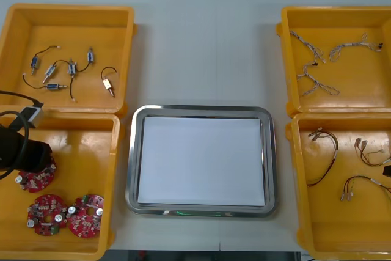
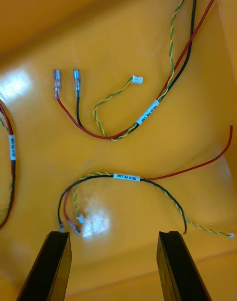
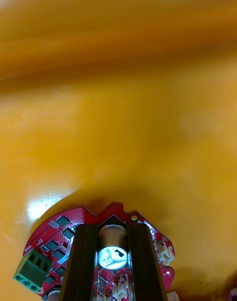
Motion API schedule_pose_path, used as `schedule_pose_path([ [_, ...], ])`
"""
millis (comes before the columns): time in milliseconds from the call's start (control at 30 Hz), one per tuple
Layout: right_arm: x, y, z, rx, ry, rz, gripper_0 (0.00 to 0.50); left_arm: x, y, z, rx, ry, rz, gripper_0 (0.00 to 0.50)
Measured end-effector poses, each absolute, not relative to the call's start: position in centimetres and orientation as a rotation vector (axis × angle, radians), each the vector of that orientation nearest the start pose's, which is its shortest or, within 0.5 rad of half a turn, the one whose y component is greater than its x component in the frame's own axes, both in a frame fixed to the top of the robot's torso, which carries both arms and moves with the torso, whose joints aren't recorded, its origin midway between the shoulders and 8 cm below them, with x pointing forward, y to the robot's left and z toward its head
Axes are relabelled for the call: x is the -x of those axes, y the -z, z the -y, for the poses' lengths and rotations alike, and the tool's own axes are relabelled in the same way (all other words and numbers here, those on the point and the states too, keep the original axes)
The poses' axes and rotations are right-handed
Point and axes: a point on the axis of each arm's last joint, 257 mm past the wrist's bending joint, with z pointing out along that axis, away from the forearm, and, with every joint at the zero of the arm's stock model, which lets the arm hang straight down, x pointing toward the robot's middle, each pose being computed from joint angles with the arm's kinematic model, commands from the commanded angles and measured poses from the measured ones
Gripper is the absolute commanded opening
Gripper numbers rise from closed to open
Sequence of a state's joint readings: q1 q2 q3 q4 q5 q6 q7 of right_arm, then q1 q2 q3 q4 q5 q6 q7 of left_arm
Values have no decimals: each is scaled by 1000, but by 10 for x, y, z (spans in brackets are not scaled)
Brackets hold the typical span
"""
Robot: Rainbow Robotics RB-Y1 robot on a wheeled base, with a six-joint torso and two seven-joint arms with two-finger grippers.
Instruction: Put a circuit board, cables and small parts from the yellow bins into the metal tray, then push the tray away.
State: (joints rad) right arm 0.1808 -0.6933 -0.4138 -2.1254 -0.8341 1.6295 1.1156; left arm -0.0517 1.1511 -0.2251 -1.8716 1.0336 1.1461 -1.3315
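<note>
The grip is the weak point. The left gripper [image 3: 112, 232] has the round red circuit board [image 3: 54, 232] only by a silver cylindrical component [image 3: 112, 256] standing on its face, not by its rim. If the lift is quick, the board may swing or tilt about that one part and slip free. It would then drop back into the yellow bin [image 1: 91, 145] just left of the metal tray [image 1: 129, 169], perhaps onto the two other boards [image 1: 46, 214] [image 1: 85, 215] lying a little nearer the table's front edge. A hard squeeze could also bend the component. The bin wall facing the tray must be cleared on the way across, or the hanging board may catch it.

The left fingers stand narrow, apart only by the width of the component pinched between them, and the board lies flat on the bin floor beneath. The tray's white inside is bare.

To the right of the tray, the right gripper [image 2: 114, 236] hovers with its fingers spread wide and holding nothing. A black, red and yellow cable [image 2: 127, 177] lies below, untouched.
</note>
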Motion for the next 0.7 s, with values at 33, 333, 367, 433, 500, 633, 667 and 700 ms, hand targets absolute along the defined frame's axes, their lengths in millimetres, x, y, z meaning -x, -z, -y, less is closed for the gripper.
schedule_pose_path([
  [33, -328, 250, 420, -621, -156, -2637, 500, -387, 295, -380, -207, 60, -2731, 5],
  [333, -340, 238, 423, -885, -180, -2567, 500, -387, 295, -376, -107, 93, -2736, 500],
  [367, -341, 238, 424, -931, -188, -2555, 500, -387, 295, -376, -109, 94, -2735, 500],
  [433, -345, 238, 428, -1002, -198, -2531, 500, -387, 294, -375, -111, 96, -2734, 500],
  [500, -349, 239, 434, -1040, -189, -2518, 500, -388, 294, -374, -114, 97, -2732, 500],
  [633, -353, 240, 441, -1095, -184, -2498, 500, -389, 291, -370, -125, 102, -2725, 500],
  [667, -354, 242, 442, -1125, -188, -2488, 500, -390, 290, -369, -129, 103, -2722, 500],
  [700, -354, 243, 443, -1153, -191, -2480, 500, -390, 289, -368, -135, 102, -2723, 500],
])
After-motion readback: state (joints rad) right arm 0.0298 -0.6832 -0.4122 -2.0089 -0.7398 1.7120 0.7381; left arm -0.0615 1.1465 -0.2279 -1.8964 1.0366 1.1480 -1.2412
